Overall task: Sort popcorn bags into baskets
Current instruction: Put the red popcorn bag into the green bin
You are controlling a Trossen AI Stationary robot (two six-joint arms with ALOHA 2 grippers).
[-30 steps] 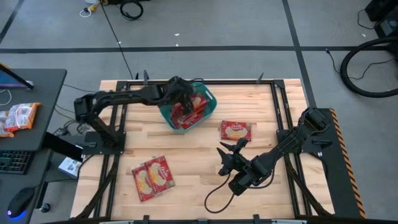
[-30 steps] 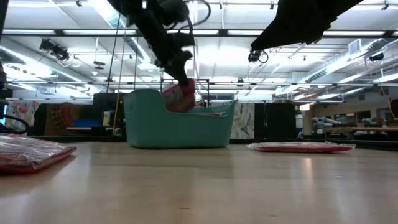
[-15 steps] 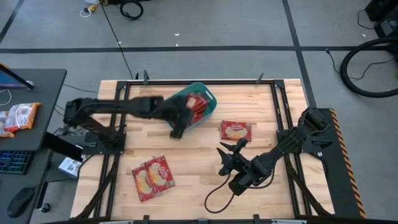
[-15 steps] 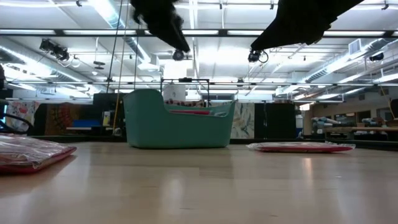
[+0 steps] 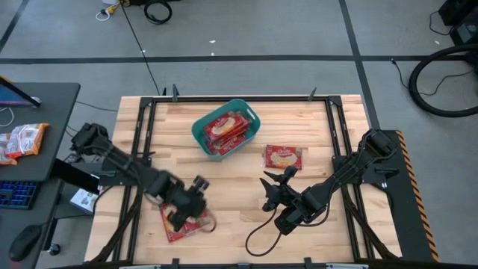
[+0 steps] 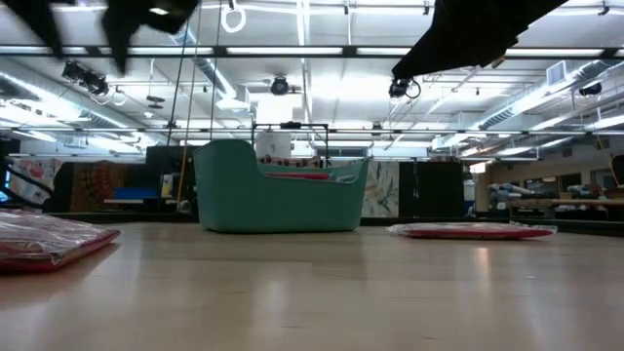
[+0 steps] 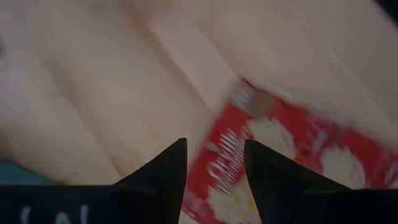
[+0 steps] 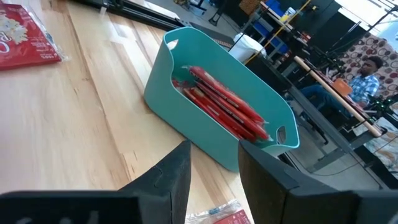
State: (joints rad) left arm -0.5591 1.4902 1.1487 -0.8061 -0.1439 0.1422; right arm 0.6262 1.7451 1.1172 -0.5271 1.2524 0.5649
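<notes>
The teal basket [image 5: 225, 127] stands at the table's far middle with several red popcorn bags [image 8: 221, 102] stacked flat inside it. Two more popcorn bags [image 5: 173, 230] lie flat and overlapping at the near left. My left gripper [image 7: 214, 165] hovers open above them, blurred in the high view [image 5: 193, 200], and touches nothing. A single bag [image 5: 284, 157] lies flat right of the basket. My right gripper [image 5: 272, 185] waits open over the near middle of the table, pointing toward the basket [image 8: 217, 118].
A black cable loop [image 5: 258, 239] trails near the front edge by my right arm. Dark frame rails [image 5: 142, 149] run along the table's sides. A side desk [image 5: 30, 142] with orange-and-white packets stands off the table's left.
My left gripper has let go of a popcorn bag over the basket, and the bag now rests inside it. The gripper then swung quickly toward the table's near left and now hangs above the two bags there.
</notes>
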